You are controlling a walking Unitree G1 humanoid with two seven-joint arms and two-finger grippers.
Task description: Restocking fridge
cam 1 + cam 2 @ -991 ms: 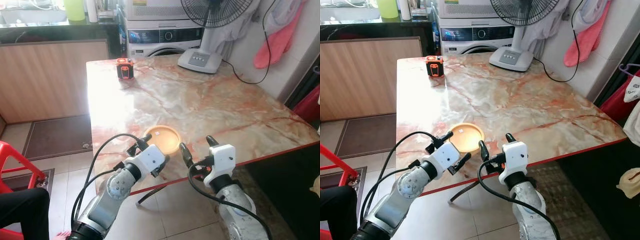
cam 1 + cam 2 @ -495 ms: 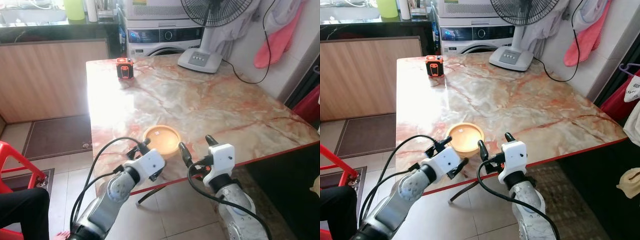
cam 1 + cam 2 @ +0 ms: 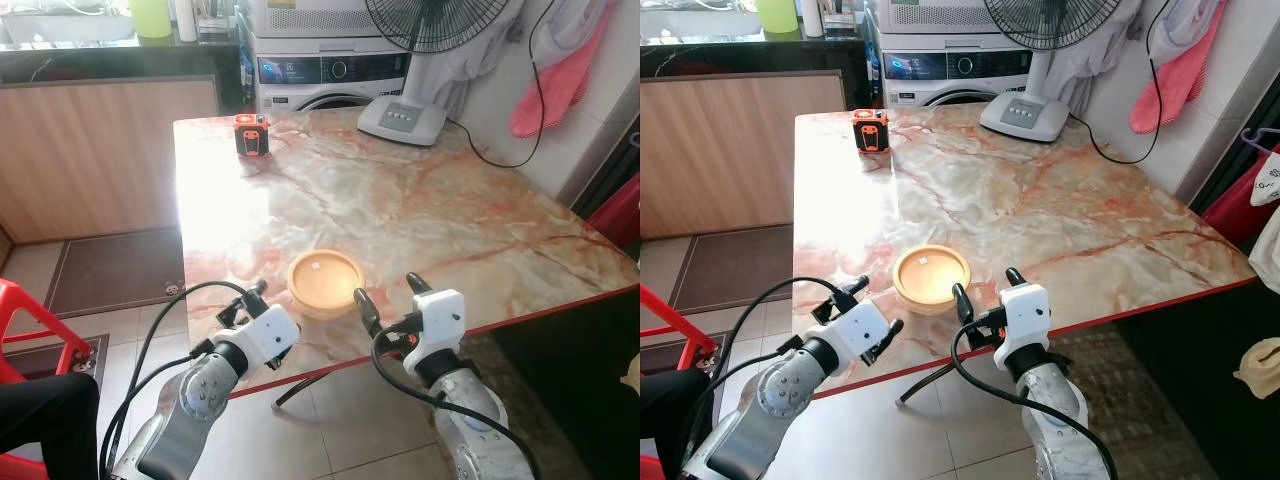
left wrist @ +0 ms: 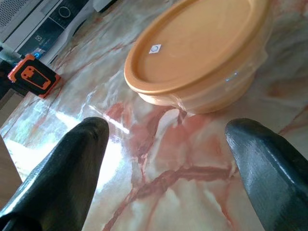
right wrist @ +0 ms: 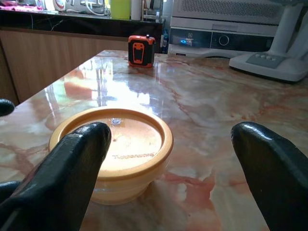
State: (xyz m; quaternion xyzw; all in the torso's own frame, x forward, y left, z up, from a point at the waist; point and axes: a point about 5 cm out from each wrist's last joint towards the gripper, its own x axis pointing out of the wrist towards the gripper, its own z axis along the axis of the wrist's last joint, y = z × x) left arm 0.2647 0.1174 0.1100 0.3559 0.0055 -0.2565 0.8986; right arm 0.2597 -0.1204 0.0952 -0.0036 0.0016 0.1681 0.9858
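"Where's the container?"

"The orange lidded container [image 3: 325, 280] sits low and centre in the head view, on the marble table [image 3: 420, 200] near its front edge. My right gripper [image 3: 385, 298] is just beside it, jaws spread wide, holding nothing. The left gripper [image 3: 262, 312] hangs at the lower left near the table edge, jaws also apart and empty."

"What worries you?"

"A one-sided nudge could slide it on that glossy top, or I'd pinch only the lid [image 5: 115, 139] and pop it off."
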